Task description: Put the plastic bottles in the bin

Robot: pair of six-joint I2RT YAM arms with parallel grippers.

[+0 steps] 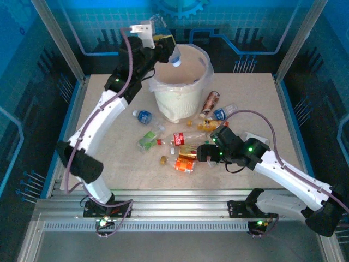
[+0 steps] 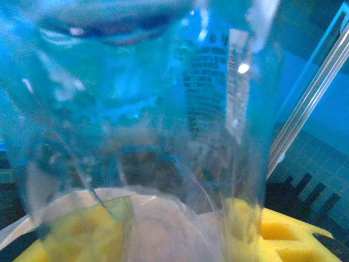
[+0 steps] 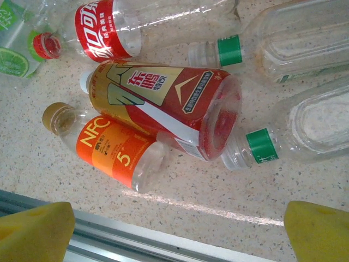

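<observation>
Clear plastic with a blue label, the blue-labelled bottle [image 1: 175, 58] hangs over the mouth of the bin [image 1: 182, 103] in the upper middle of the top view, just inside the upper left part of the rim. The left gripper [image 1: 165, 45] is closed narrowly on it. In the left wrist view the same bottle [image 2: 163, 109] crowds the lens, its body pinched between the yellow pads [image 2: 283, 232] along the bottom edge. The step in hand looks like the drop. It would go best with the bottle carried a little further toward the middle of the opening, so that it cannot catch the rim or the loose bag liner. The jaws should then open fully and let it fall clear before the arm pulls away. From the top, the bottle sticks out below and to the right of the gripper, on the bin's side. The other bottles lie scattered on the table [image 1: 256, 109] below the bin, in the middle of that view. The right gripper [image 1: 204, 153] hovers over them with its jaws wide and nothing between them. In the right wrist view an orange-labelled bottle [image 3: 114, 150] and a red-and-gold bottle [image 3: 163, 106] lie side by side and touching, above the gap between that gripper's fingers, so either seems a fair next pick.
</observation>
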